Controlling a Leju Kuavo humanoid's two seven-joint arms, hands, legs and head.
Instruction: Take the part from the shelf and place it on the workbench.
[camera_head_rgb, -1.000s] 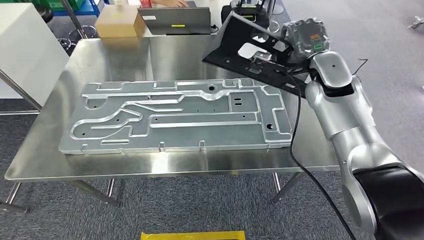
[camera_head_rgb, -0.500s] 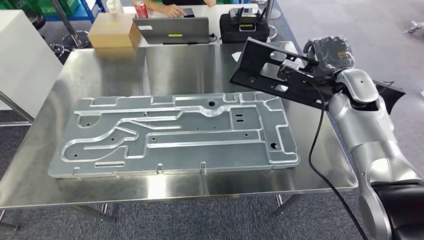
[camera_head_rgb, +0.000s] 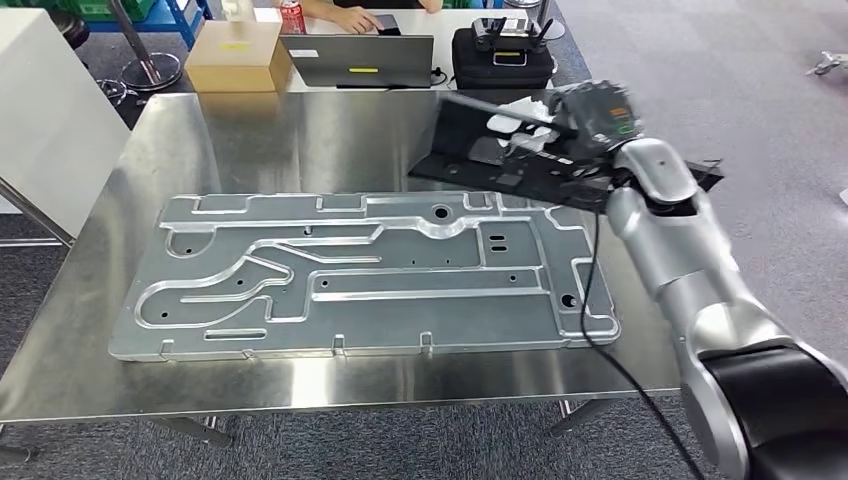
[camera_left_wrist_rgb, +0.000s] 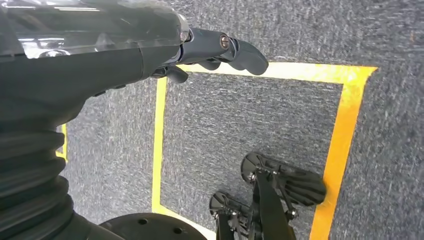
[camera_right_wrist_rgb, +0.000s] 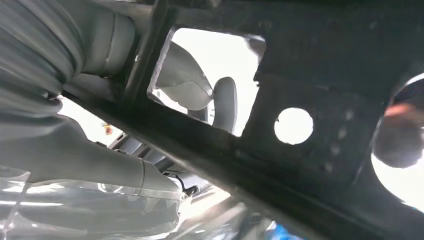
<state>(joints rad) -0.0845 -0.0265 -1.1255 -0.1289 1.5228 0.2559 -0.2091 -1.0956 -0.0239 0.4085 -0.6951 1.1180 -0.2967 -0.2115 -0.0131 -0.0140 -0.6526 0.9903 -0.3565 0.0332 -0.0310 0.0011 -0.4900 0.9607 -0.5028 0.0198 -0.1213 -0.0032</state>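
So we've got the black part (camera_head_rgb: 520, 165) up over the workbench's (camera_head_rgb: 300, 130) far right corner.

Our right hand (camera_head_rgb: 590, 120) grips it, fingers wrapped through its cutouts, just above the big silver plate (camera_head_rgb: 350, 275). Our left hand (camera_left_wrist_rgb: 220, 50) hangs over the floor holding nothing, fingers loosely apart.

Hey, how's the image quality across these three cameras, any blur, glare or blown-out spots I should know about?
Head view: mostly sharp, but the right hand and the black part it holds are motion-blurred, and the steel workbench throws soft glare. Right wrist view: soft focus, with the part's cutouts blown out white by backlight. Left wrist view: evenly lit and fairly sharp; the left hand hangs over carpet.
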